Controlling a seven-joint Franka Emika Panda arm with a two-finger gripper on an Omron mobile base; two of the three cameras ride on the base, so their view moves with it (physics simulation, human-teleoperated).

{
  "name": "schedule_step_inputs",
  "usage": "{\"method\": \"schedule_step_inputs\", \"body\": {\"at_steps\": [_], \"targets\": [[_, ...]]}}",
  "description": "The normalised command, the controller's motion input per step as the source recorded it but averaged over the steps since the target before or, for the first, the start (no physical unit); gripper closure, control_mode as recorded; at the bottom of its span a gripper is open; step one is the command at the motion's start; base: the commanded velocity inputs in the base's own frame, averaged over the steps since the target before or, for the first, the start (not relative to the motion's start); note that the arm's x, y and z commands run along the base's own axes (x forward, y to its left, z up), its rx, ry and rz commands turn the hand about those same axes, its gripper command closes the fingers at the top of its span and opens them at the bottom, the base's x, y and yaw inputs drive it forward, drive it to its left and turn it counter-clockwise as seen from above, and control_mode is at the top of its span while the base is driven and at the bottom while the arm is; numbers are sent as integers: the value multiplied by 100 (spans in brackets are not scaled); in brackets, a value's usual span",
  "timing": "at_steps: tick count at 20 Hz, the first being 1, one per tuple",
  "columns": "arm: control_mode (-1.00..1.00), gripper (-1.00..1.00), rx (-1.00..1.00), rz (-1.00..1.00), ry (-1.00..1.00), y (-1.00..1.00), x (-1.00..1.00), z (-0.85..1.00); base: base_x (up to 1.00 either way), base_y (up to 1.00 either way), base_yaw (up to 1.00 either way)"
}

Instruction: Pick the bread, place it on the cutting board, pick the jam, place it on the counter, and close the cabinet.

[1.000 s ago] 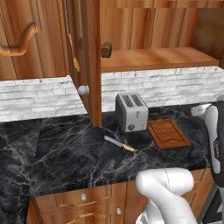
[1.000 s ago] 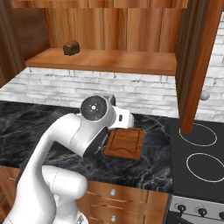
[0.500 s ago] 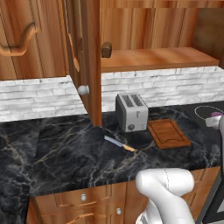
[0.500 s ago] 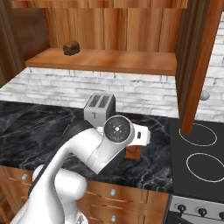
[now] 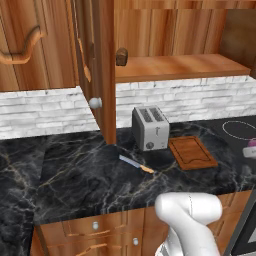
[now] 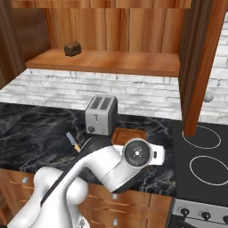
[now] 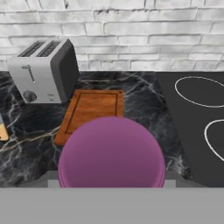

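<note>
The jam (image 7: 111, 153) sits close under the hand camera, its purple lid towards the lens, and my gripper (image 7: 111, 181) is shut on it. The jar hangs above the counter (image 7: 144, 109), on the near side of the cutting board (image 7: 94, 109). In the left base view the jam (image 5: 249, 149) shows at the right edge. The bare cutting board (image 5: 192, 152) (image 6: 129, 134) lies right of the toaster. The bread (image 5: 121, 56) (image 6: 72, 48) rests on the shelf of the cabinet (image 5: 97, 65), whose door stands open. My fingertips are hidden by the jar.
A silver toaster (image 5: 150, 127) (image 7: 43, 72) stands left of the board. A knife (image 5: 136, 164) (image 6: 72, 141) lies on the counter in front of it. A black stovetop (image 6: 202, 156) (image 7: 197, 122) borders the counter on the right. The other open door (image 6: 200, 58) hangs above the stove edge.
The arm has swung right and lower with the jam, from over the board towards the stove side. Bread, board and doors have not moved.
</note>
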Motion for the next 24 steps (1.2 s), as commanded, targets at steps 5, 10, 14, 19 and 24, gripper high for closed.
{"method": "schedule_step_inputs", "body": {"at_steps": [5,10,14,19,24], "targets": [[-100,100,0,0,0,-28,0,-41,0,0,0],[-100,100,0,0,0,-22,0,-31,0,0,0],[-100,100,0,0,0,-14,4,-22,0,0,0],[-100,100,0,0,0,-11,10,-22,0,0,0],[-100,100,0,0,0,-7,16,-28,0,0,0]]}}
